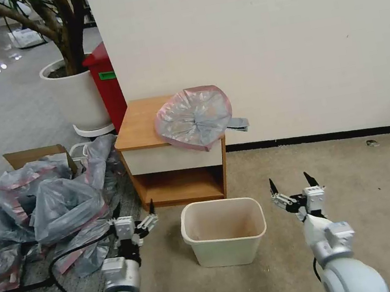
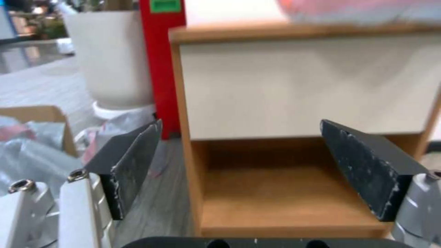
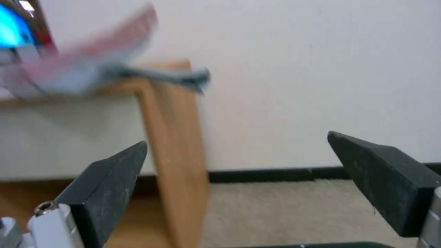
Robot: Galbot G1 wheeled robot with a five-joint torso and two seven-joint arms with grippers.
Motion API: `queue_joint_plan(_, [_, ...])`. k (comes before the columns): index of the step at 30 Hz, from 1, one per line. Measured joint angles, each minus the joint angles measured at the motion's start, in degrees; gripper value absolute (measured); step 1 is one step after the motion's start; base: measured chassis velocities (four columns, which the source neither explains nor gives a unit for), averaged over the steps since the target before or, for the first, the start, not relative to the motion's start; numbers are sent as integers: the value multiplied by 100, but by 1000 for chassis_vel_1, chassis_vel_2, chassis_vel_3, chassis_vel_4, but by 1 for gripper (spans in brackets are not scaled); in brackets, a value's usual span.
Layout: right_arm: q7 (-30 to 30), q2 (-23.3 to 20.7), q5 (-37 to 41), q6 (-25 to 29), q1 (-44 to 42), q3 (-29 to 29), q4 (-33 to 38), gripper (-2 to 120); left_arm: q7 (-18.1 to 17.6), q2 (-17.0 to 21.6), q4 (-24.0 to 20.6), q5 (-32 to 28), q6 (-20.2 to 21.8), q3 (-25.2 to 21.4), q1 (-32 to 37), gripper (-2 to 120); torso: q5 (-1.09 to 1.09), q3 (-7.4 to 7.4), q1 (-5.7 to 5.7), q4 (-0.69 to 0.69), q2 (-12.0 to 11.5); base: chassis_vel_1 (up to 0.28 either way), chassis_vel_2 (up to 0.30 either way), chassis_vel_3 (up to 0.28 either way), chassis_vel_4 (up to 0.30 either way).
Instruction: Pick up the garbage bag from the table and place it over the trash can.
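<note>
Table [image 1: 139,122] stands against the wall; trash can [image 1: 224,232] sits on the carpet just in front of it, unlined. Garbage bag [image 1: 195,116] lies spread on the table's right half, its pink rim overhanging the front edge, a tail hanging off the right side. Left gripper [image 1: 134,216] and right gripper [image 1: 292,185] hover low either side of the can, jaws apart, holding nothing. Step: pre-grasp, pick not begun. Next move likely needs a gripper raised to the overhanging rim, pinching thin film.
</note>
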Motion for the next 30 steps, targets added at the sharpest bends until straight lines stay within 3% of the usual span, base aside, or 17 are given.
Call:
queue_joint_plan(2, [-103, 55, 223, -16, -170, 48, 219, 100, 135, 223, -163, -307, -71, -105, 128, 97, 1, -1, 0, 0, 0, 0, 0, 0, 0])
queue_joint_plan(11, [-53, 13, 938, -125, -94, -143, 140, 100, 396, 473, -264, -768, -108, -172, 253, 100, -1, 0, 0, -1, 0, 0, 0, 0, 0])
queue_joint_plan(13, [-8, -147, 1824, -124, 247, -269, -146, 100, 726, 681, -386, -1305, -176, -258, 386, 100, 4, 0, 0, 0, 0, 0, 0, 0, 0])
queue_joint_plan(15, [248, -235, 3000, -320, 787, -359, -447, 100, 787, 804, -365, -1469, -375, -176, 475, 100, 3, 1, 0, -1, 0, 0, 0, 0, 0])
queue_joint_plan(19, [499, -226, 3829, -474, 1304, -379, -766, 100, 787, 830, -401, -1536, -471, -174, 510, 100, 3, 1, 0, 0, 0, 0, 0, 0, 0])
queue_joint_plan(22, [770, -164, 5034, -702, 2227, -372, -1497, 100, 782, 832, -519, -1549, -535, -243, 613, 100, 3, 1, 0, 0, 0, 0, 0, 0, 0])
queue_joint_plan(30, [868, -126, 6205, -769, 3171, -493, -2462, 100, 782, 905, -623, -1479, -690, -345, 941, 100, 1, 1, 0, 0, 0, 0, 0, 0, 0])
